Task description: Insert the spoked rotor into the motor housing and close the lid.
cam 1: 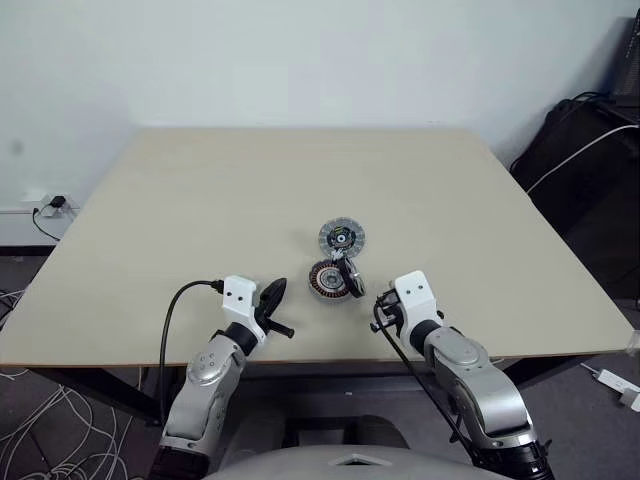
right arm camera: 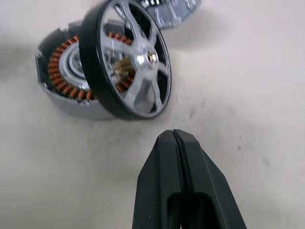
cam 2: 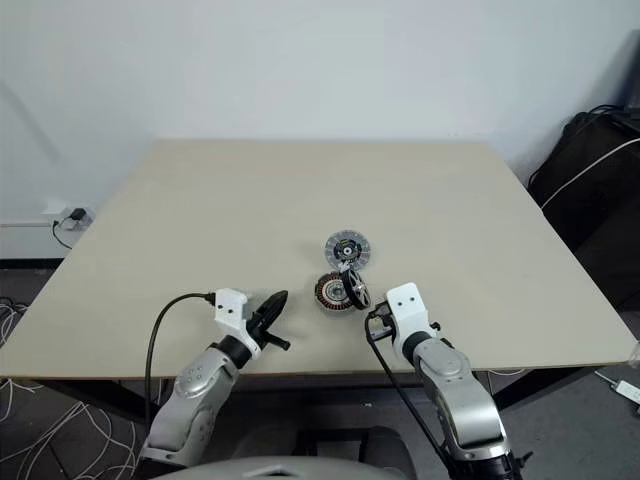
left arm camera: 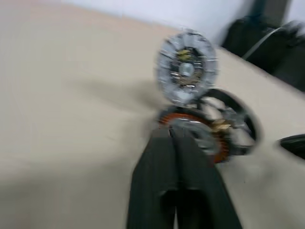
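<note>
Head views: motor housing (cam 1: 327, 279) sits mid-table (cam 1: 200, 200), lid (cam 1: 342, 238) standing tilted just behind it, ribbed face up. Spoked rotor (cam 1: 351, 281) leans tilted on the housing's right edge, not seated. Right gripper (cam 1: 381, 300) is just beside the rotor, nearer than the left gripper (cam 1: 272, 295), which sits further off to the housing's left. Both empty.

Left wrist view: fingers (left arm camera: 164, 167) pressed together, pointing at the housing (left arm camera: 198, 136); rotor (left arm camera: 233, 121) beyond it, lid (left arm camera: 187, 67) behind.

Right wrist view: fingers (right arm camera: 176, 167) together, tips just short of the rotor's rim (right arm camera: 126, 59), rotor standing on edge against the housing (right arm camera: 66, 81). Right arm likely takes the rotor; jaws must open first.
</note>
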`<state>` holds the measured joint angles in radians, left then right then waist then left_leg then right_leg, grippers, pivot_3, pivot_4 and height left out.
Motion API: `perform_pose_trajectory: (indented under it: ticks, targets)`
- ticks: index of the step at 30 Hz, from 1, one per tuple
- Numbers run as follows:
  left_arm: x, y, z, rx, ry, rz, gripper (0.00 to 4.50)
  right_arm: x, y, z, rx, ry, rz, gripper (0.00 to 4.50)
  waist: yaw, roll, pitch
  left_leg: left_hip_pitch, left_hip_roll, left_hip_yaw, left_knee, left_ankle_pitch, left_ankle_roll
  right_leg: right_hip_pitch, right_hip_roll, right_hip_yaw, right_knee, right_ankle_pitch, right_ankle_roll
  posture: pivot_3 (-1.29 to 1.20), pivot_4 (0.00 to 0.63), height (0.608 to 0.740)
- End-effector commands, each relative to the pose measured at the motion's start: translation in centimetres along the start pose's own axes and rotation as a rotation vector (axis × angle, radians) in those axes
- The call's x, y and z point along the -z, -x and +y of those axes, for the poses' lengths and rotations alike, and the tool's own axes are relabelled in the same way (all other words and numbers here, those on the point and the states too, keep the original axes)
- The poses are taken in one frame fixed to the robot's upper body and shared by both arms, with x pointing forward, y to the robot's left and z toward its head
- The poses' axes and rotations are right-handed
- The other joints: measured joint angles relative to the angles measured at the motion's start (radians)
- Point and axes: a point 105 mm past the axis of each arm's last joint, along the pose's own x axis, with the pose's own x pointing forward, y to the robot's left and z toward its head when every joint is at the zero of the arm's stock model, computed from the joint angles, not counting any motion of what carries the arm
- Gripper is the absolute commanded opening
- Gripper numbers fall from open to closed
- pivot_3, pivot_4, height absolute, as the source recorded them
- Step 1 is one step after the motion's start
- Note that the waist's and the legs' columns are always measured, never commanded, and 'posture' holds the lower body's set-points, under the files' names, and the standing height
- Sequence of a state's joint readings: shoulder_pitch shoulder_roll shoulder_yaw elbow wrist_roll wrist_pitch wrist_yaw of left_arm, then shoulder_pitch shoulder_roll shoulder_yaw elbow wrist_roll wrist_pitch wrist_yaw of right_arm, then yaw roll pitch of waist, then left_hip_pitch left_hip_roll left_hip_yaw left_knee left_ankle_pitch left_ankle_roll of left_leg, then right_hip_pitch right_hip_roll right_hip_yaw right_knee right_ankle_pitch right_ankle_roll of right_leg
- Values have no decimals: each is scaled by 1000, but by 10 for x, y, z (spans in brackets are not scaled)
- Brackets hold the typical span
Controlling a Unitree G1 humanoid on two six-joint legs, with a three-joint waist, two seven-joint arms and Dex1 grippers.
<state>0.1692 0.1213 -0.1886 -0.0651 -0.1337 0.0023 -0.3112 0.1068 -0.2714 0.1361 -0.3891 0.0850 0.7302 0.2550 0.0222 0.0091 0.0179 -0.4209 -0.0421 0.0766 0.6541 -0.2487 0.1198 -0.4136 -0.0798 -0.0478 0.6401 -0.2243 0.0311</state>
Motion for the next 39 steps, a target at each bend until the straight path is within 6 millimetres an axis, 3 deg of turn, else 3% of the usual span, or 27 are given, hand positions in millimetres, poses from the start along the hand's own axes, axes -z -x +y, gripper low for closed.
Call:
perform_pose_trajectory:
  ticks: [1,5,17,30,39]
  targets:
    - [-5,-1,-2,-15,-35,-46,0,-21,1,3,-34,12,-78,653,0,0,0,0,0,0,0,0,0,0,0,0,0,0,0,0,0,740]
    - [-2,-1,-4,-18,-29,-46,0,-31,2,15,-81,34,-115,1913,0,0,0,0,0,0,-1,0,0,-1,0,0,0,0,0,0,0,740]
    - [1,-3,-6,-10,-6,-35,0,-44,-10,43,-119,151,-156,1913,-1,0,0,0,0,0,-1,0,0,-1,0,-1,0,0,0,0,0,740]
    - [2,-1,-5,-17,18,-39,0,-48,-17,32,-58,201,-174,1913,-1,0,0,0,0,0,0,0,0,0,0,-1,1,0,0,0,0,740]
    - [1,-4,-6,-16,27,-46,0,-43,-24,36,-67,199,-147,1913,-1,0,0,0,0,0,1,0,0,0,0,-1,1,0,0,0,0,740]
